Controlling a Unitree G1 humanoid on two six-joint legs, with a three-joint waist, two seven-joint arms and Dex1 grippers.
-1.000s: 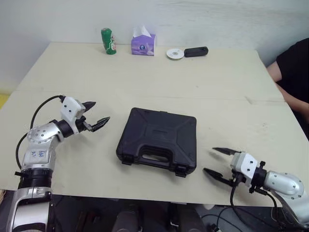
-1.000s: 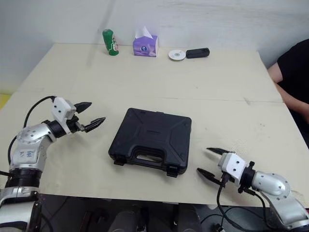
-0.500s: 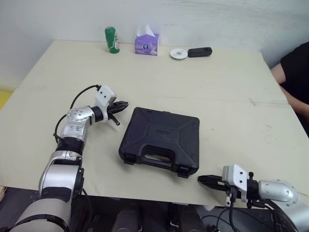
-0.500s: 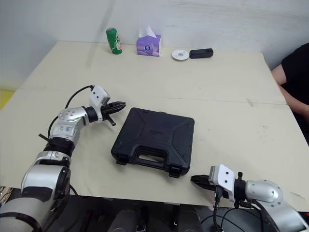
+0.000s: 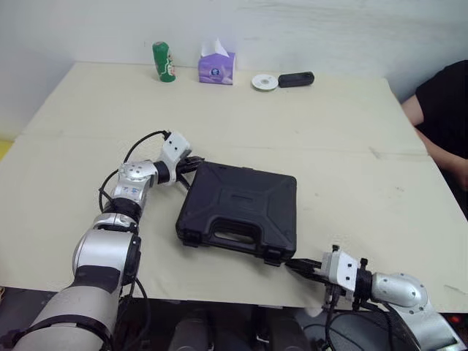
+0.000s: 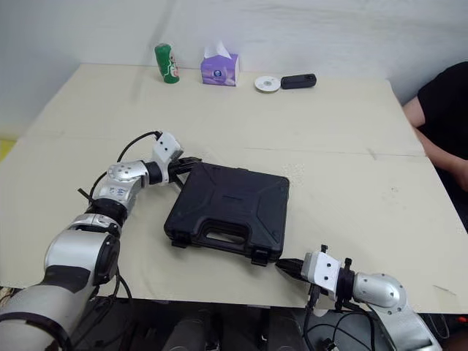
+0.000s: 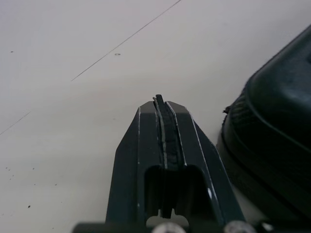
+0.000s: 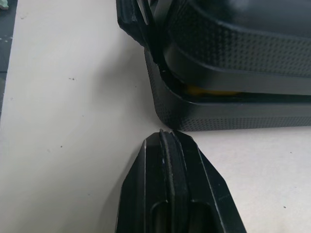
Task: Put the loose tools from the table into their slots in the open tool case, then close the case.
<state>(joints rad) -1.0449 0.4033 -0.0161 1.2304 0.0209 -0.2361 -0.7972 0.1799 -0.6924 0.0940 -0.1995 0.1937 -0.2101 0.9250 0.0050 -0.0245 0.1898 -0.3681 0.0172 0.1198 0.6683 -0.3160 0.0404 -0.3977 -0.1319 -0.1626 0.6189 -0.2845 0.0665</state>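
case lid lies down on its base: the black tool case (image 5: pixel 238 212) sits flat near the middle of the table (image 5: pixel 329 146), handle (image 5: pixel 234 235) and two latches toward the near edge. in the right wrist view a thin slit shows between lid and base at the corner, with a bit of something yellow (image 8: pixel 209 90) inside it; what it is cannot be told. no loose tools lie on the tabletop around the case.

open tabletop runs wide on every side of the case, most of all toward the far edge, where a green can (image 5: pixel 164 61), a purple tissue box (image 5: pixel 216 67), a white disc (image 5: pixel 264 81) and a small black device (image 5: pixel 296 78) stand in a row, well apart from the case. a person's dark sleeve (image 5: pixel 442 110) shows at the table's right side. the near edge of the table lies just beyond the case's handle side.

left gripper (image 5: pixel 191 162) reaches in low with the forearm stretched across the table, its tip at the case's far left corner, touching or just beside it; its two fingers (image 7: pixel 146 141) are pressed together with nothing between them. right gripper (image 5: pixel 296 265) lies low over the near table edge, pointing at the case's near right corner by the latch (image 5: pixel 272 256), just beside it; its fingers (image 8: pixel 146 165) are likewise closed flat on each other, holding nothing.
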